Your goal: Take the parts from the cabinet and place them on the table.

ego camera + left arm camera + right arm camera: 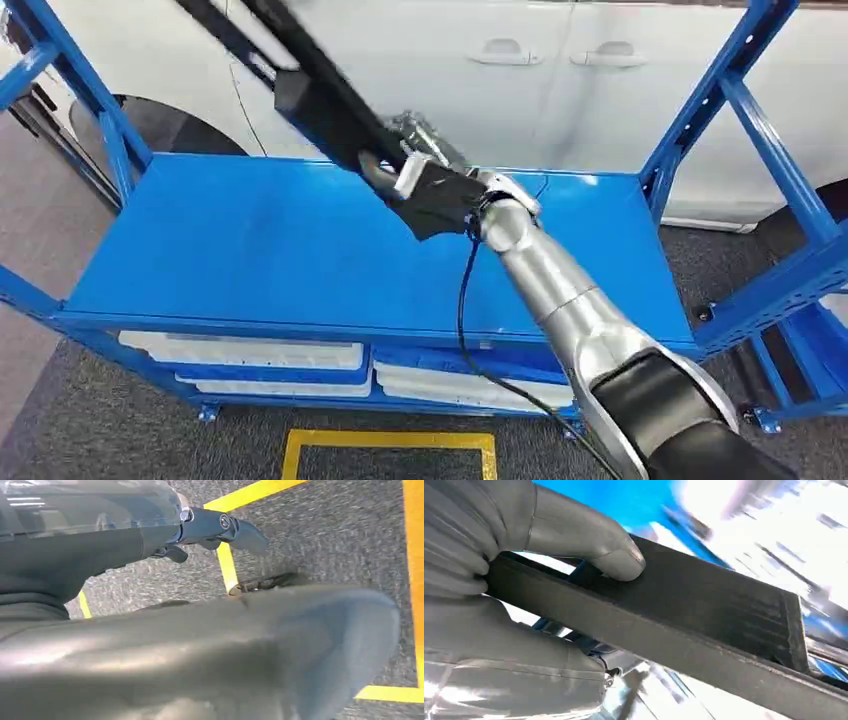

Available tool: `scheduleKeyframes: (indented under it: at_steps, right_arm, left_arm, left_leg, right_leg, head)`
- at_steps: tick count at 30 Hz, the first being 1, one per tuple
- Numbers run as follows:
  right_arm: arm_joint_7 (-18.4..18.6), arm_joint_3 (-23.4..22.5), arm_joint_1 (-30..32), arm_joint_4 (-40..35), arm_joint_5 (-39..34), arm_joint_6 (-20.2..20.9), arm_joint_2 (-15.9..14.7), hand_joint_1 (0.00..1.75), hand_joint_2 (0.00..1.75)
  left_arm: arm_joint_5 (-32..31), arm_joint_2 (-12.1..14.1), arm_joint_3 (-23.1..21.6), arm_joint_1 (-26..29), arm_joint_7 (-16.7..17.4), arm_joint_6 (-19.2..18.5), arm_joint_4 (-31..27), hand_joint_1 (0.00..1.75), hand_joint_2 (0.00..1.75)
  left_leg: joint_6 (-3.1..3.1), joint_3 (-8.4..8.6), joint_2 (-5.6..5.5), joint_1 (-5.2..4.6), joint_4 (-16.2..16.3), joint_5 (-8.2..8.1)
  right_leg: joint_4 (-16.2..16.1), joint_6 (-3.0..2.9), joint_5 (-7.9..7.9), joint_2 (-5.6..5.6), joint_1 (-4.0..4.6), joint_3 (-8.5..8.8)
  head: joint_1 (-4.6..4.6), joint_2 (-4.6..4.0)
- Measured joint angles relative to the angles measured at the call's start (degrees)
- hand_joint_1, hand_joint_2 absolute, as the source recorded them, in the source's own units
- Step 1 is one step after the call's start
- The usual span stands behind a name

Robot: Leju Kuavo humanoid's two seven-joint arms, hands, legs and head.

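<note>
right hand (432,188) is gripping a long black part (300,75) over the blue table (250,260). the part is running up and to the left from the hand, tilted, its far end leaving the top of the head view. it's clear of the table surface as far as i can tell. in the right wrist view the thumb (589,540) is pressing on the part's flat dark face (704,605), with the rest of the hand wrapping it from the other side. the silver right arm (560,290) is reaching in from lower right, with a black cable (465,320) hanging off the wrist.

left hand (200,530) is hanging over grey carpet (325,535) with yellow floor tape (227,565). dark fingers are showing, nothing visible in them, but can't tell if they're spread or curled.

white trays (250,352) are sitting on the shelf under the table top. blue rack posts (720,100) are standing on both sides. a white car (560,60) is parked right behind the table, door handles visible. a yellow square outline (390,445) is on the floor in front.
</note>
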Motion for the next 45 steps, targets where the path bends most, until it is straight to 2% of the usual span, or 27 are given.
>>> scheduleKeyframes:
  at_steps: [2,3,4,5,7,11,13,15,17,18,19,20,22,23,26,28,30,32,33,34,35,37,38,39,42,43,45]
  right_arm:
    - [-0.02,-1.14,0.98,-3.52,-0.44,0.48,-0.96,1.75,1.75]
    - [-0.3,-1.59,1.7,-4.97,-1.47,1.41,-1.48,1.75,1.75]
    - [-0.92,-1.94,2.63,-6.18,-3.42,2.67,-1.77,1.75,1.75]
    - [-1.49,-2.4,3.77,-8.43,-7.7,5.18,-2.14,1.75,1.75]
    - [-2.01,-3.34,6.43,-13.61,-17.43,10.3,-3.05,1.75,1.75]
    - [-3.32,-3.58,12.95,-20.86,-27.07,15.81,-4.78,1.75,1.75]
    - [-4.7,-3.47,18.08,-23.51,-29.38,18.89,-5.64,1.75,1.75]
    - [-7.22,-2.6,23.87,-26.12,-28.34,19.63,-6.03,1.75,1.75]
    - [-8.98,-1.07,30.34,-28.31,-26.88,19.65,-6.99,1.75,1.75]
    - [-8.96,-0.18,32.92,-29.1,-26.49,19.67,-7.51,1.75,1.75]
    - [-8.85,0.55,34.49,-29.6,-26.62,19.71,-8.06,1.75,1.75]
    - [-8.57,0.94,35.33,-30.15,-27.38,19.69,-8.58,1.75,1.75]
    - [-8.15,1.23,35.73,-30.99,-28.7,19.71,-9.51,1.75,1.75]
    - [-8.04,1.32,35.84,-31.34,-29.0,19.74,-9.86,1.75,1.75]
    - [-7.52,1.75,36.05,-31.79,-29.48,19.71,-10.91,1.75,1.75]
    - [-7.06,1.99,35.93,-31.86,-30.21,19.87,-11.32,1.75,1.75]
    - [-6.14,2.19,35.03,-31.51,-32.08,20.7,-11.69,1.75,1.75]
    - [-5.58,2.36,34.35,-30.86,-33.06,20.74,-12.04,1.75,1.75]
    - [-5.31,2.39,34.19,-30.46,-33.48,20.74,-12.15,1.75,1.75]
    - [-5.14,2.39,34.11,-30.15,-33.83,20.7,-12.22,1.75,1.75]
    - [-5.0,2.36,33.9,-29.85,-34.14,20.65,-12.33,1.75,1.75]
    - [-4.7,2.21,33.2,-29.45,-34.42,20.32,-12.35,1.75,1.75]
    - [-4.44,2.06,32.87,-29.37,-34.55,20.04,-12.35,1.75,1.75]
    - [-4.19,1.91,32.84,-29.34,-34.6,19.69,-12.35,1.75,1.75]
    - [-3.98,1.42,33.2,-29.3,-34.73,19.58,-12.43,1.75,1.75]
    - [-4.0,1.4,33.18,-29.3,-34.73,19.65,-12.43,1.75,1.75]
    - [-4.0,1.34,33.21,-29.3,-34.73,19.69,-12.43,1.75,1.75]
  left_arm:
    - [0.04,0.0,0.07,0.04,-0.07,-0.07,0.0,0.0,1.75]
    - [0.06,0.02,0.13,0.05,-0.2,-0.09,0.0,0.0,1.75]
    - [0.13,0.02,0.24,0.03,-0.46,-0.24,0.0,0.0,1.75]
    - [0.56,0.0,0.37,0.0,-1.11,-0.52,0.0,0.0,1.75]
    - [1.07,-0.09,0.68,0.02,-2.21,-1.03,0.0,0.0,1.75]
    - [2.03,-0.15,1.25,0.1,-4.15,-1.6,0.0,0.0,1.75]
    - [2.73,-0.22,1.53,0.09,-5.62,-1.6,0.0,0.0,1.75]
    - [2.88,-0.22,1.81,0.06,-6.93,-1.51,0.0,0.0,1.75]
    - [1.92,-0.17,1.86,0.17,-7.04,-0.57,0.0,0.0,1.75]
    - [2.01,-0.15,1.86,0.26,-6.82,0.15,0.0,0.0,1.75]
    - [2.66,-0.13,1.94,0.28,-6.84,0.39,0.0,0.0,1.75]
    - [3.38,-0.11,2.12,0.23,-7.04,0.22,0.0,0.0,1.75]
    - [4.33,-0.02,2.62,0.06,-7.48,-0.26,0.0,0.0,1.75]
    - [4.5,0.04,2.73,-0.05,-7.58,-0.35,0.0,0.0,1.75]
    - [4.2,0.09,2.84,-0.14,-6.77,0.44,0.0,0.0,1.75]
    - [4.9,0.07,2.97,-0.19,-4.74,1.36,0.0,0.0,1.75]
    - [5.59,0.09,3.6,-0.29,-2.95,1.51,0.0,0.0,1.75]
    - [6.05,0.09,4.02,-0.23,-2.56,1.11,0.0,0.0,1.75]
    - [6.25,0.09,4.2,-0.18,-2.56,1.03,0.0,0.0,1.75]
    - [6.43,0.09,4.39,-0.11,-2.58,0.85,0.0,0.0,1.75]
    - [6.4,0.09,4.5,-0.03,-2.6,0.57,0.0,0.0,1.75]
    - [6.07,0.07,4.68,0.02,-2.62,0.09,0.0,0.0,1.75]
    - [5.79,0.09,4.68,0.0,-2.62,-0.07,0.0,0.0,1.75]
    - [5.44,0.09,4.68,-0.08,-2.56,-0.28,0.0,0.0,1.75]
    - [5.29,0.07,4.68,0.1,-2.05,-0.81,0.0,0.0,1.75]
    - [5.29,0.07,4.68,0.12,-1.94,-0.85,0.0,0.0,1.75]
    - [5.38,0.07,4.68,0.11,-1.62,-0.94,0.0,0.0,1.75]
  left_leg:
    - [0.13,0.1,0.09,-0.08,0.03,-0.14]
    - [0.15,0.17,0.1,-0.09,0.05,-0.17]
    - [0.1,0.26,0.09,-0.09,0.08,-0.22]
    - [0.07,0.33,0.08,-0.09,0.13,-0.33]
    - [-0.19,0.55,-0.01,-0.09,0.23,-0.67]
    - [-1.3,0.8,-0.1,-0.11,0.03,-0.99]
    - [-1.74,0.83,0.03,-0.04,0.77,-1.85]
    - [-1.95,-1.63,0.11,-0.05,6.66,-5.61]
    - [-2.3,-6.01,0.13,-0.03,15.9,-9.59]
    - [-2.37,-7.21,0.14,-0.03,18.17,-9.83]
    - [-2.32,-6.88,0.14,-0.03,17.14,-8.59]
    - [-2.18,-5.27,0.14,-0.04,13.72,-6.39]
    - [-1.57,0.14,0.14,-0.08,2.96,-1.36]
    - [-1.25,1.62,0.12,-0.37,0.09,-1.75]
    - [-0.83,1.69,0.1,-0.65,-0.17,-1.44]
    - [0.04,2.2,0.25,-0.05,-1.33,-0.7]
    - [0.45,2.3,0.5,-0.26,-1.59,-0.17]
    - [0.49,1.99,0.54,-0.41,-1.48,-0.1]
    - [0.43,1.75,0.54,-0.42,-1.33,-0.06]
    - [0.41,1.56,0.53,-0.41,-1.16,-0.04]
    - [0.35,1.4,0.49,-0.38,-0.92,-0.03]
    - [-0.02,1.1,0.43,-0.3,-0.25,-0.18]
    - [-0.34,0.8,0.41,-0.32,0.12,-0.26]
    - [-0.82,0.49,0.29,-0.61,0.56,-0.24]
    - [-1.94,0.12,0.24,-0.44,0.28,0.5]
    - [-2.25,-0.15,0.17,-0.35,0.53,0.38]
    - [-2.62,-1.94,0.29,-0.17,4.53,-4.21]
  right_leg:
    - [8.23,0.25,-2.61,-0.01,-0.07,-4.51]
    - [9.38,0.26,-2.25,-0.01,-0.1,-5.47]
    - [7.44,0.17,-0.34,-0.01,-0.11,-4.88]
    - [2.99,0.0,2.36,-0.02,-0.1,-2.94]
    - [-7.86,-0.52,7.12,-0.13,-0.07,2.41]
    - [-9.33,-1.42,6.28,-0.03,0.77,3.11]
    - [-10.43,-2.11,6.67,-0.21,0.3,4.03]
    - [-10.58,-2.7,6.53,-0.28,0.32,4.36]
    - [-10.55,-2.98,6.28,-0.43,0.48,4.45]
    - [-10.51,-3.02,6.23,-0.41,0.52,4.45]
    - [-10.46,-3.01,6.16,-0.31,0.54,4.46]
    - [-10.38,-2.96,6.08,-0.15,0.54,4.49]
    - [-10.21,-2.77,5.83,0.13,0.55,4.81]
    - [-10.11,-2.55,5.7,0.2,0.76,4.86]
    - [-10.06,-1.64,5.76,0.31,0.52,4.77]
    - [-9.88,-1.0,5.48,0.28,0.53,4.76]
    - [-4.34,-0.49,1.53,0.16,0.31,2.39]
    - [4.8,0.0,-2.9,0.1,-0.11,-1.66]
    - [7.84,0.18,-3.72,0.06,-0.26,-2.99]
    - [7.81,0.33,-3.02,0.0,-0.45,-2.87]
    - [4.85,0.48,-1.0,-0.05,-0.72,-1.19]
    - [-5.47,0.66,3.67,-0.12,-1.15,4.41]
    - [-8.82,0.58,3.37,-0.14,-1.23,5.9]
    - [-8.78,-0.12,4.06,0.21,-0.66,5.63]
    - [-8.49,-1.19,4.63,0.24,-0.45,5.02]
    - [-9.07,-1.92,5.21,0.08,-0.67,4.69]
    - [-9.21,-2.76,6.08,-0.07,-0.61,3.93]
  head:
    - [-0.02,0.0]
    - [0.0,0.0]
    - [-0.02,0.0]
    - [-0.02,0.0]
    - [0.0,0.0]
    - [-0.02,0.0]
    - [-0.02,0.0]
    - [-0.02,0.0]
    - [-0.02,0.0]
    - [-0.02,0.0]
    - [-0.02,0.0]
    - [-0.02,0.0]
    - [-0.02,0.0]
    - [-0.02,0.0]
    - [-0.02,0.0]
    - [-0.02,0.0]
    - [0.0,0.0]
    - [0.0,0.0]
    - [0.0,0.0]
    - [0.0,0.0]
    - [0.0,0.0]
    - [0.0,0.0]
    - [0.0,0.0]
    - [-0.02,0.0]
    - [-0.02,0.0]
    - [0.0,0.0]
    - [-0.02,0.0]
